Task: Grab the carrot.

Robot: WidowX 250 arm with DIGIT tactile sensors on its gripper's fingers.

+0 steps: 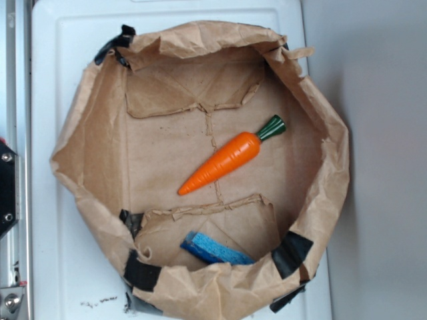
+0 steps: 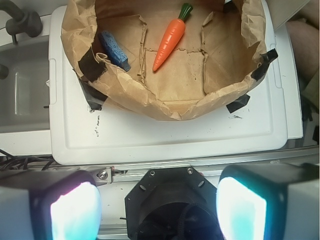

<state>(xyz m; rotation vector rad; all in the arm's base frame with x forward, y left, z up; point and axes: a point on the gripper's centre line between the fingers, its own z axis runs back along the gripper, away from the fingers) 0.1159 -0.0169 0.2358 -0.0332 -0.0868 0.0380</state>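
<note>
The carrot (image 1: 223, 162), glossy orange with a dark green stem, lies slantwise on the floor of a crumpled brown paper bag (image 1: 327, 193). The wrist view shows the carrot (image 2: 169, 39) far ahead near the top, stem pointing away. My gripper (image 2: 157, 207) is open, its two glowing pads (image 2: 75, 212) wide apart at the bottom of that view with nothing between them. It hovers over the black robot base, well short of the bag. The gripper does not show in the exterior view.
A flat blue strip (image 1: 215, 250) lies in the bag near its rim, also visible as the blue strip (image 2: 114, 47) to the left of the carrot. The bag sits on a white board (image 2: 165, 135). The black base mount (image 2: 172, 200) is under the gripper; a grey sink (image 2: 25, 90) is at left.
</note>
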